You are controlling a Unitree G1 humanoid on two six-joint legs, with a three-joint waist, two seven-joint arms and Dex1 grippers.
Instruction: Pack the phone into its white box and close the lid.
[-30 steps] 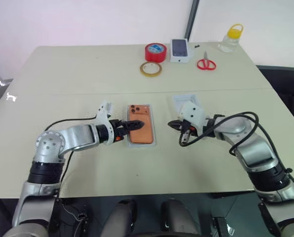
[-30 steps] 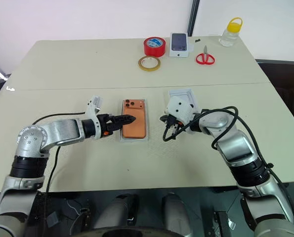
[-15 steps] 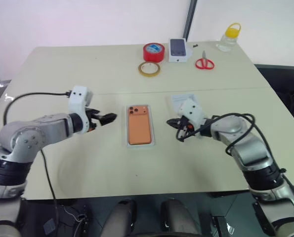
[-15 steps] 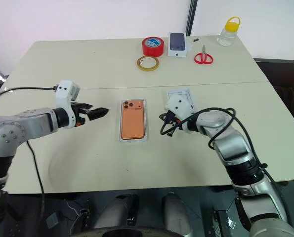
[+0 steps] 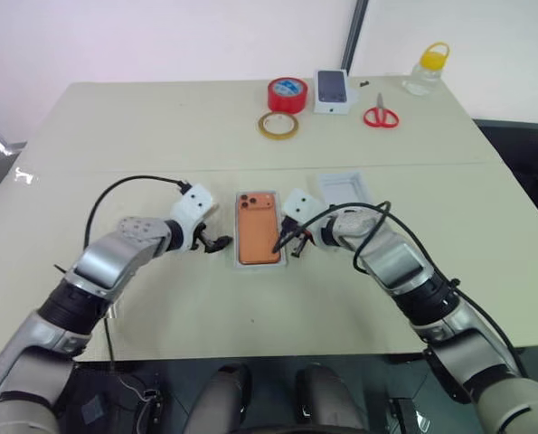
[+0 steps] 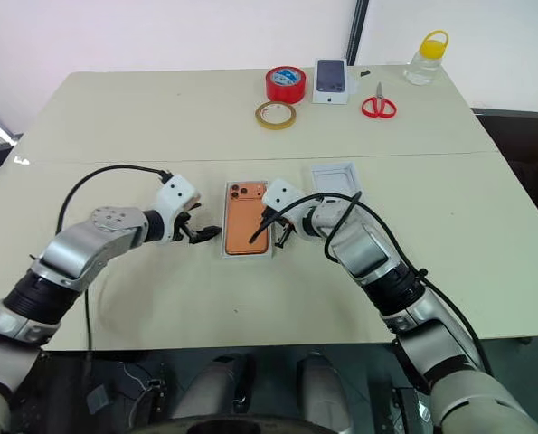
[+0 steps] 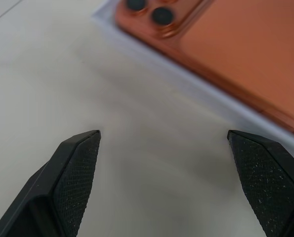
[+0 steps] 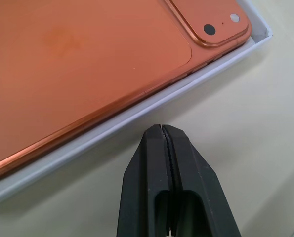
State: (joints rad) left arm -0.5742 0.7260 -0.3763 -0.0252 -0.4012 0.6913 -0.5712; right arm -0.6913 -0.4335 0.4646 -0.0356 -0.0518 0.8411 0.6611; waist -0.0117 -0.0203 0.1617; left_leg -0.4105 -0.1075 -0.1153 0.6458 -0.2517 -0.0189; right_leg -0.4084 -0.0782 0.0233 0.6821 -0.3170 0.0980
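The orange phone (image 5: 258, 228) lies back up inside the white box (image 5: 238, 246), its camera lenses at the far end. My left gripper (image 5: 220, 244) stands open on the table just left of the box; in the left wrist view its fingertips (image 7: 80, 158) frame bare table beside the box rim (image 7: 186, 84). My right gripper (image 5: 283, 246) is shut and empty, its tip at the box's right edge (image 8: 137, 118), beside the phone (image 8: 87, 64). The white lid (image 5: 345, 188) lies open side up to the right of the box.
Along the far edge of the table are a red tape roll (image 5: 287, 92), a tan tape ring (image 5: 278, 125), a small white box with a phone picture (image 5: 334, 89), red scissors (image 5: 378, 116) and a yellow-capped bottle (image 5: 427, 68).
My left gripper left the phone, swung out left, then came back beside the box's left edge with its wrist rolled. My right gripper slid left from the lid to the box's right edge.
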